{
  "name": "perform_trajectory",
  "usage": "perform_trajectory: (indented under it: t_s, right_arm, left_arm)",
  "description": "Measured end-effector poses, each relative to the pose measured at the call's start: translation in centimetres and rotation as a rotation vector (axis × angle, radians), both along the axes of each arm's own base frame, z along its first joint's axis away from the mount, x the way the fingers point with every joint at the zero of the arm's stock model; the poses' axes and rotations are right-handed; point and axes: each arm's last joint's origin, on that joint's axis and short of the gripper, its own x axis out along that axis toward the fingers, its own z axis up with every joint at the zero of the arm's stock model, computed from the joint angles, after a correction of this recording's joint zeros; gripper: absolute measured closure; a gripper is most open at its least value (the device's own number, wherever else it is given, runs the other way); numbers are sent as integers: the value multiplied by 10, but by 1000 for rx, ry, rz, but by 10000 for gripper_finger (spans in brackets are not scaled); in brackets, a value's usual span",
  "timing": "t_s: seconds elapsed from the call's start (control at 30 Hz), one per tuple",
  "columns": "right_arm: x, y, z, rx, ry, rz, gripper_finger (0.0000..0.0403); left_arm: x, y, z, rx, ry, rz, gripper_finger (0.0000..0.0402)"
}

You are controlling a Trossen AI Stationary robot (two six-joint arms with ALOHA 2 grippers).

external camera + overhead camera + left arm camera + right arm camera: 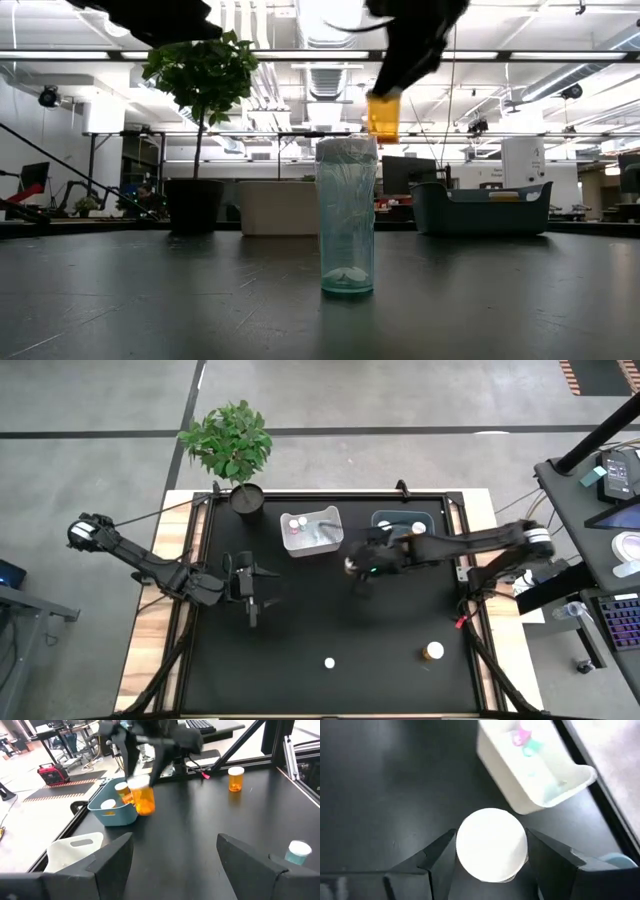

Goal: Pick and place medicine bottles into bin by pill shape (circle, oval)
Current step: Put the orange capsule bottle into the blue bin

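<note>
My right gripper (pixel 356 566) is shut on an amber-orange medicine bottle (pixel 143 799) with a white cap (pixel 491 845). It holds the bottle above the table's middle, near the white bin (pixel 312 531) and the blue bin (pixel 405 523). My left gripper (pixel 250 592) is open and empty at the left of the table; its fingers frame the left wrist view (pixel 172 855). A clear teal bottle (pixel 347 215) with a white cap stands upright on the table near the front edge (pixel 329 662). An amber bottle (pixel 433 651) stands at the front right. Both bins hold bottles. My right gripper pinches the bottle's top end, at the white cap's sides (pixel 461 851), between its two fingers. The fingers come from above, pointing down. The amber body (pixel 383 116) hangs below them, slightly tilted and lifted clear of the table.
A potted plant (pixel 235 445) stands at the far left corner. A small red object (pixel 461 622) lies at the right edge. The table has a raised black frame (pixel 330 496). A red machine (pixel 52 771) and desks stand in the room beyond.
</note>
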Motion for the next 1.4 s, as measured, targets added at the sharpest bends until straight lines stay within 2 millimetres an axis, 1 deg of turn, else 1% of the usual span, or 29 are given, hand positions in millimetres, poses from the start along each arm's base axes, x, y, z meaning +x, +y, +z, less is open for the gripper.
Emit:
perform_trajectory:
  t_s: [0.13, 0.2, 0.3, 0.47, 0.67, 0.87, 1.17, 1.3, 1.4]
  right_arm:
    - [-31, -6, 20, 13, -91, -62, 188]
    - [-46, -9, 25, 0, -126, -103, 188]
    - [-66, -15, 27, -5, -165, -152, 188]
    - [-95, -28, 20, 20, -198, -244, 188]
    - [-119, -44, 8, 33, -211, -351, 188]
    - [-129, -61, 2, 24, -199, -441, 188]
    - [-129, -84, -7, 13, -149, -526, 188]
    - [-127, -90, -16, 15, -112, -552, 188]
    - [-125, -95, -27, 29, -73, -568, 188]
  left_arm:
    - [0, 0, 1, -6, -13, 0, 132]
    - [1, 0, 1, -9, -19, 0, 132]
    - [1, 0, 1, -9, -19, 0, 132]
    - [1, -1, 0, -5, -16, -1, 132]
    - [2, -1, 2, -6, -32, -2, 132]
    - [2, -1, 1, -3, -27, -3, 132]
    - [2, -1, -1, 1, -20, -3, 132]
    - [2, -1, -2, 2, -18, -3, 132]
    - [2, -1, -2, 2, -17, -3, 132]
